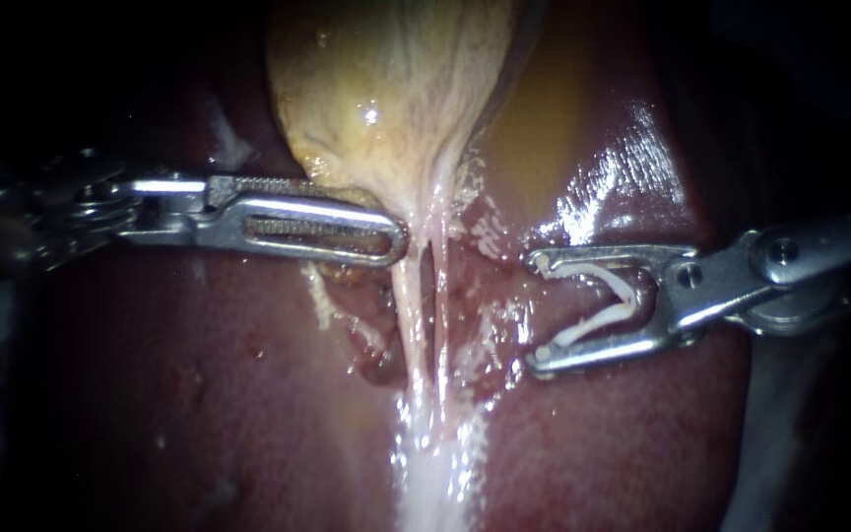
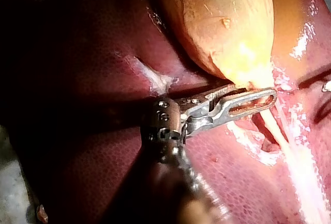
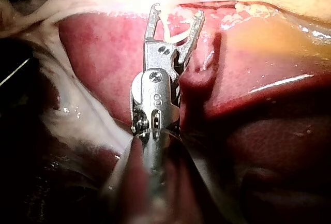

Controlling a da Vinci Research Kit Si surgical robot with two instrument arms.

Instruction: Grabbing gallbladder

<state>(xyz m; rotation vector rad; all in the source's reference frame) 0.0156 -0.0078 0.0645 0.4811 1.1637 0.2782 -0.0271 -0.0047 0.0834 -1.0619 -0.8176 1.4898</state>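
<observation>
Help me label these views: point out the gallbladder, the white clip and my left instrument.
gallbladder (image 1: pixel 386 89): endoscope view, on its yellow body.
clip (image 1: pixel 630 300): endoscope view, on its bend, held inside the right instrument (image 1: pixel 536 310).
left instrument (image 1: pixel 391 219): endoscope view, midway between its tips.

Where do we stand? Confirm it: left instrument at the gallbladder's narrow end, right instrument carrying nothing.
Not quite. The right instrument carries a white clip, plain in the endoscope view. The left instrument is indeed at the gallbladder's narrow end.
</observation>
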